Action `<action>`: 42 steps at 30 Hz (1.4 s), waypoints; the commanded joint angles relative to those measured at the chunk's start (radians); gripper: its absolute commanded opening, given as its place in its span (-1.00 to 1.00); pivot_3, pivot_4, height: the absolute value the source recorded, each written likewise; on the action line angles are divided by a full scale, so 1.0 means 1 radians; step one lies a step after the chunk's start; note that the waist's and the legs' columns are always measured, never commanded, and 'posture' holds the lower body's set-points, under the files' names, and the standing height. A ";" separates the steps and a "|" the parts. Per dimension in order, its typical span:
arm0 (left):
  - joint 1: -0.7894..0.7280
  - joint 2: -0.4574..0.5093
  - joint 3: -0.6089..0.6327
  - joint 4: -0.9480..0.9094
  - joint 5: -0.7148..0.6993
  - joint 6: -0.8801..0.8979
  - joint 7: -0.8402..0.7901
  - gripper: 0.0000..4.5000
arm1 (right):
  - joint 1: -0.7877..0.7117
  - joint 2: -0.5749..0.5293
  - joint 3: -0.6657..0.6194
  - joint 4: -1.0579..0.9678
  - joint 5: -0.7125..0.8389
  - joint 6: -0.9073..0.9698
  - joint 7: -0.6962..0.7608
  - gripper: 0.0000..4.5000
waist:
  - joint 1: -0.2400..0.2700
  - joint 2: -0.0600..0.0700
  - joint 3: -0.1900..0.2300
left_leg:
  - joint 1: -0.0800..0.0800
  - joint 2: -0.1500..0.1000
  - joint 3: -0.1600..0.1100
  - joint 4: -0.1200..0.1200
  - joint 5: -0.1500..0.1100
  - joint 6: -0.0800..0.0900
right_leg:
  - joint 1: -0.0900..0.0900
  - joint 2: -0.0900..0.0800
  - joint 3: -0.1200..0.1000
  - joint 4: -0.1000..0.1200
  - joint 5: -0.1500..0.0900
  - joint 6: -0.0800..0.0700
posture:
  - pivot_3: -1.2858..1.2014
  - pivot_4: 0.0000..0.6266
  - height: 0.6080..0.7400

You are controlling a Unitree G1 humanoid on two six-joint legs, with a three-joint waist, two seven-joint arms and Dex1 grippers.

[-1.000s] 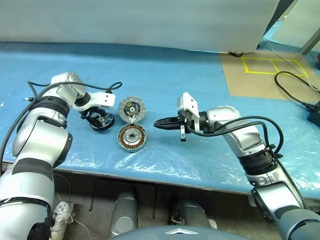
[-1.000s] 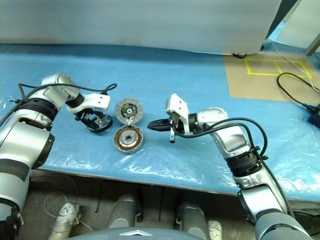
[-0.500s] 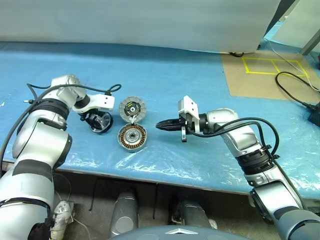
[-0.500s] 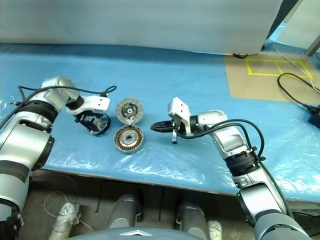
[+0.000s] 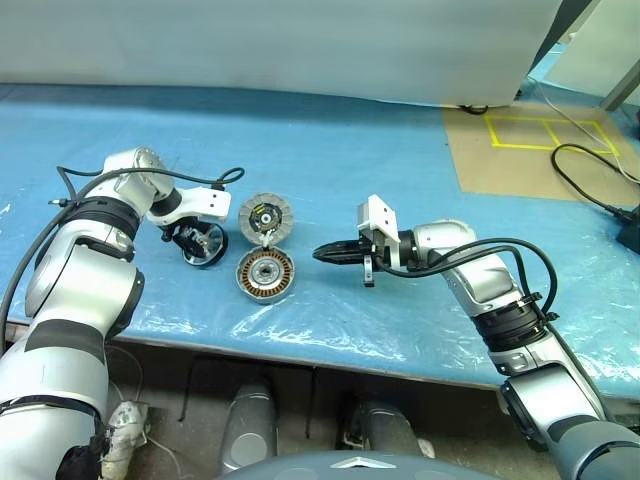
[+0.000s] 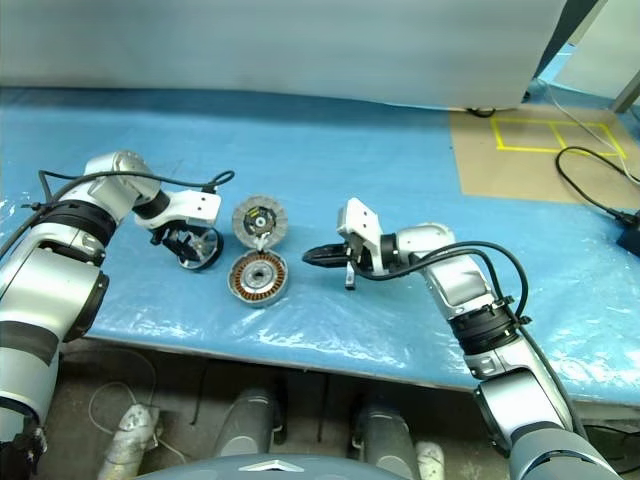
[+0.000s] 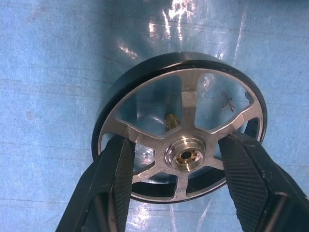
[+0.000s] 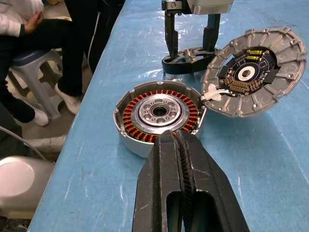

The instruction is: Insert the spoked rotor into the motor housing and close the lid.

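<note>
Marking: pen scrawl on table cover, seen through spoked rotor (image 7: 183, 140) | left jaws clamp its rim | right jaws together

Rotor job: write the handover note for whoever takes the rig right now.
Left claw: fingers astride the spoked rotor, one against each side; the rotor is tilted with one edge on the blue table cover. Whether the grip is firm, I cannot tell.
Right claw: shut, empty, pointing at the motor housing from its right.
Motor housing: open on the cover, copper windings exposed, nothing in it.
Lid: open, inside facing up, touching the housing's far edge.
Done: rotor reached.
Left: lift rotor, seat it in the housing, close the lid.
</note>
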 commanded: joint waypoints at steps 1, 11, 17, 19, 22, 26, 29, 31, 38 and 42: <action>-0.009 0.016 0.038 -0.019 -0.035 0.008 -0.008 0.05 | -0.006 0.006 -0.016 -0.010 0.002 -0.021 0.001 -1.00 | 0.000 0.000 0.000 | 0.000 0.000 0.000 0.000 0.000 0.000 | 0.000 0.000 0.000 0.000 0.000 0.000 | 0.03 -0.52 1.00; 0.255 0.136 0.221 -0.546 -0.343 0.207 -0.137 0.05 | -0.047 0.001 -0.053 0.003 0.012 0.019 -0.016 -1.00 | -0.011 0.000 0.000 | 0.000 0.001 0.001 -0.001 0.000 0.000 | -0.002 0.000 0.000 0.000 -0.001 -0.002 | 0.03 -0.52 1.00; 0.475 0.250 0.271 -0.816 -0.425 0.348 -0.117 0.05 | -0.076 -0.003 -0.063 0.033 0.006 0.016 -0.002 -1.00 | -0.007 0.000 0.000 | 0.000 0.003 0.003 -0.002 0.000 0.000 | -0.003 0.001 -0.001 0.002 -0.005 -0.009 | 0.03 -0.52 1.00; 0.505 0.264 0.264 -0.844 -0.424 0.361 -0.104 0.05 | -0.082 0.004 -0.058 0.039 0.004 0.016 0.001 -1.00 | -0.003 0.000 0.000 | -0.001 0.003 0.003 -0.002 0.000 0.000 | -0.003 0.001 -0.001 0.001 -0.005 -0.009 | 0.03 -0.52 1.00; 0.486 0.253 0.261 -0.841 -0.425 0.380 -0.073 0.05 | -0.083 0.013 -0.049 0.045 -0.003 0.009 0.003 -1.00 | -0.002 0.000 0.000 | 0.000 0.002 0.002 0.000 0.000 0.000 | -0.002 0.001 -0.001 0.001 -0.005 -0.009 | 0.03 -0.52 1.00; 0.386 0.248 0.281 -0.812 -0.467 0.406 -0.101 0.05 | -0.072 0.014 -0.049 0.028 -0.003 0.015 0.005 -1.00 | -0.001 0.000 0.000 | -0.001 0.002 0.002 0.001 0.000 0.000 | -0.001 0.001 -0.001 0.001 -0.005 -0.009 | 0.03 -0.52 1.00; 0.307 0.257 0.265 -0.738 -0.459 0.366 -0.121 0.05 | -0.066 0.012 -0.055 0.025 -0.001 0.016 0.002 -1.00 | -0.004 0.000 0.000 | 0.000 0.002 0.002 0.001 0.000 0.000 | -0.001 0.001 0.000 0.001 -0.005 -0.009 | 0.03 -0.52 1.00; 0.254 0.254 0.243 -0.667 -0.431 0.323 -0.120 0.05 | -0.059 0.010 -0.056 0.021 -0.001 0.015 0.000 -1.00 | -0.008 0.000 0.000 | 0.000 0.002 0.002 0.001 0.000 0.000 | -0.001 0.001 0.000 0.001 -0.005 -0.009 | 0.03 -0.52 1.00; 0.090 0.193 0.069 -0.369 -0.210 0.039 -0.071 0.05 | -0.030 0.013 -0.050 -0.006 -0.002 0.019 -0.017 -1.00 | -0.004 0.000 0.000 | -0.001 0.001 0.001 -0.001 0.000 -0.001 | -0.002 0.001 0.000 -0.001 -0.003 -0.004 | 0.03 -0.52 1.00; 0.050 0.168 -0.006 -0.294 -0.112 -0.106 -0.049 0.30 | -0.024 0.002 -0.054 -0.008 -0.004 0.021 -0.016 -1.00 | -0.003 0.000 0.000 | -0.002 0.001 0.001 -0.001 0.000 -0.001 | -0.002 0.001 0.000 -0.001 -0.002 -0.004 | 0.03 -0.52 1.00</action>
